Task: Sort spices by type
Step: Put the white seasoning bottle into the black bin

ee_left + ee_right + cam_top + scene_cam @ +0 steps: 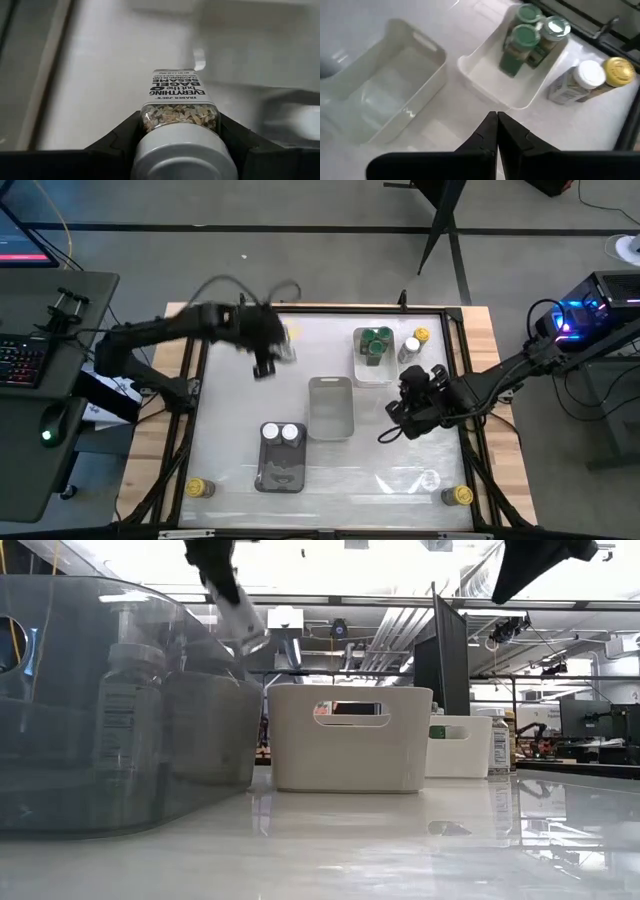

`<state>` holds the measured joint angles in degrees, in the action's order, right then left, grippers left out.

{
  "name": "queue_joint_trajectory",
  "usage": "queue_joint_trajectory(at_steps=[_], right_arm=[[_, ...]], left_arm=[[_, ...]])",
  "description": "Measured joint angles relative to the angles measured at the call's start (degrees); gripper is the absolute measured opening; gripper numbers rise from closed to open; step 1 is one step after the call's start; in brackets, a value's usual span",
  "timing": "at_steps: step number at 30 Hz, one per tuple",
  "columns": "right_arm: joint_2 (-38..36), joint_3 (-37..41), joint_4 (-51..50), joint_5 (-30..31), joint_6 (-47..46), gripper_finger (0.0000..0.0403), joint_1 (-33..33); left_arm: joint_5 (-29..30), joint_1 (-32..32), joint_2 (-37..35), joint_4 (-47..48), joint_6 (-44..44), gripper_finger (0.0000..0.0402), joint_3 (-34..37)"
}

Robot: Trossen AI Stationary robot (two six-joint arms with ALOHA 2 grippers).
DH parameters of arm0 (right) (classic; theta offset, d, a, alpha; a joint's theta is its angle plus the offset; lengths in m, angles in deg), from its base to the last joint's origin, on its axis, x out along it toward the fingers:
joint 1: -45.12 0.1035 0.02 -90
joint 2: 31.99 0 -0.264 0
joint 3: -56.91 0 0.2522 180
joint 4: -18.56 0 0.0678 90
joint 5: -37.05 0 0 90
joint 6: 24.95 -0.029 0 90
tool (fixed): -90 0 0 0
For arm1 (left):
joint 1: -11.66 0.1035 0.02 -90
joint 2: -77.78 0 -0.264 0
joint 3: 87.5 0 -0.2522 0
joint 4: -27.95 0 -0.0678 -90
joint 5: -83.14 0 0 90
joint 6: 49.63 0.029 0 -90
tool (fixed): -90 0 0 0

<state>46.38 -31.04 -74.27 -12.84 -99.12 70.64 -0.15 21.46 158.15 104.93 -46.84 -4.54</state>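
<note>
My left gripper (270, 358) is raised over the table's far left part, shut on a white-lidded spice jar (177, 100) whose label reads "Everything but the Bagel". My right gripper (496, 131) hovers shut and holding nothing, on the near side of the white tray (372, 370), which holds green-lidded jars (522, 35). A white-lidded jar (410, 348) and a yellow-lidded one (422, 336) stand on the table right of that tray. Two white-lidded jars (281, 433) stand in the dark clear tray (282, 470). Yellow-lidded jars stand at the near left (200, 488) and near right (460, 495). My left gripper pinches the jar between its two fingers (120, 142) on the glass body just below the white lid (180, 117). The lid end is toward the wrist, and the base points forward and down, away from the fingers. The jar is lifted clear of the table.
A pale tray (331, 408) with nothing in it stands in the middle of the table, between the other two trays. A raised frame (468, 380) borders the white table top. Desks with a keyboard (20, 360) and electronics flank the table.
</note>
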Motion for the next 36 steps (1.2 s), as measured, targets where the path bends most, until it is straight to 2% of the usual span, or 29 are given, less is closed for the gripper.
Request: queue_joint_trajectory(at_steps=[3, 6, 10, 13, 18, 23, 28, 36], right_arm=[[0.00, 0.00, 1.65, 0.34, 1.07, 0.0000, -2.20], [0.00, 0.00, 6.17, -0.82, 7.01, 0.0000, -4.51], [0.00, 0.00, 14.43, -6.42, 14.60, 0.0000, -6.84], [0.00, 0.00, 20.96, -9.11, 16.04, 0.0000, -7.25], [0.00, 0.00, 31.03, -9.17, 12.93, 0.0000, -6.37], [0.00, 0.00, 37.51, -9.22, 10.58, 0.0000, -4.85], [0.00, 0.00, 36.24, -9.58, 5.06, 0.0000, -3.97], [0.07, 0.00, 35.03, -9.76, 2.16, 0.0000, -3.65]], left_arm=[[0.53, -11.14, 0.60, -2.16, -6.30, 0.0164, 0.07], [2.62, -20.79, 1.27, -7.19, -10.83, 0.0164, 0.07], [3.93, -29.81, 1.97, -11.81, -12.64, 0.0164, 0.07], [3.88, -34.20, 2.82, -10.23, -12.01, 0.0164, 0.07], [3.93, -38.97, 6.43, -3.83, -7.20, 0.0164, 0.07], [3.87, -41.17, 10.17, -4.55, -4.71, 0.0164, 0.09], [1.97, -40.52, 15.01, -3.91, -11.25, 0.0164, 0.09], [0.21, -40.20, 21.98, 4.71, -19.38, 0.0164, 0.09]])
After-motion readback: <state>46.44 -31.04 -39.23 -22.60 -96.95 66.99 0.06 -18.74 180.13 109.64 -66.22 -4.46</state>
